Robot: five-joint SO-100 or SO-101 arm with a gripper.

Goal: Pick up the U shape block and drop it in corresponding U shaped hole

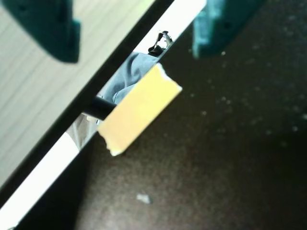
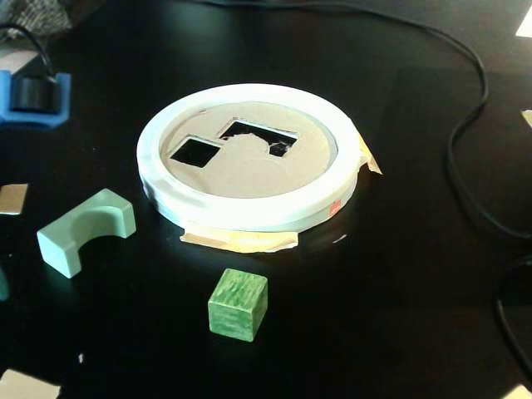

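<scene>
As seen from wrist, claw (image 1: 134, 33) spread wide, empty

1. A black table (image 2: 399, 274) carries everything in the fixed view.
2. A white round sorter ring (image 2: 249, 212) lies near its middle, held down with yellowish tape strips (image 2: 241, 241).
3. A pale green U-shaped block (image 2: 83, 231) lies to the ring's left, resting on its side.
4. A dark green cube (image 2: 238, 304) sits in front of the ring.
5. A black cable (image 2: 465, 125) curves along the right.
</scene>
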